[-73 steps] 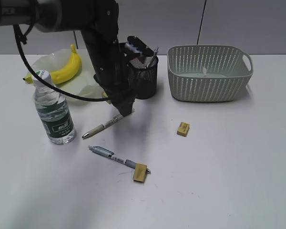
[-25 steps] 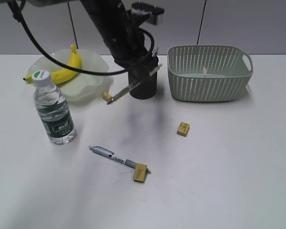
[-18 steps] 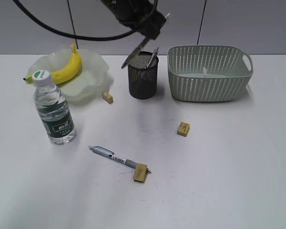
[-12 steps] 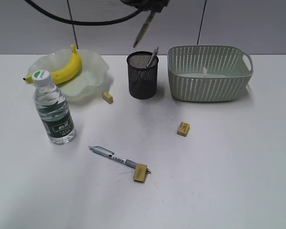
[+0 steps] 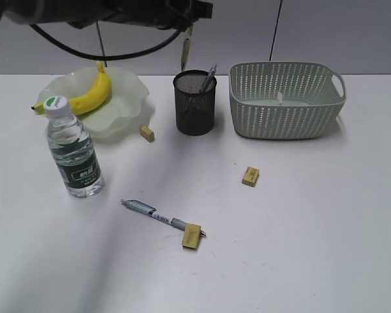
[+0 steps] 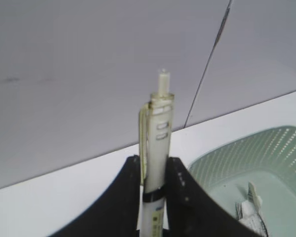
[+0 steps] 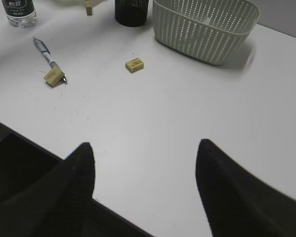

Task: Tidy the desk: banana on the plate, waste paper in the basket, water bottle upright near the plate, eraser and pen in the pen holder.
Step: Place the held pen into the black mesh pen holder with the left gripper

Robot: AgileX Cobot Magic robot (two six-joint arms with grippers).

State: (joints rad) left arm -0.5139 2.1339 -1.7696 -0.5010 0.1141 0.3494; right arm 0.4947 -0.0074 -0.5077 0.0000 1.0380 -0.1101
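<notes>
Pen (image 5: 185,51): hangs near-vertical at top centre, tip down, just above the holder (image 5: 195,103) — slightly left of its mouth.
Left gripper (image 6: 153,185): clamped on the pen's barrel.
Right gripper (image 7: 144,168): spread, holding nothing, low in frame.
Change: half a second back the pen slanted; now it hangs almost plumb.

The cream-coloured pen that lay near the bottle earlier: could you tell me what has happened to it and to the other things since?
The left gripper took the cream-coloured pen off the white table and lifted it; it now hangs above the black mesh pen holder. The blue-grey pen, three tan erasers, clear water bottle and yellow banana stayed put.
</notes>
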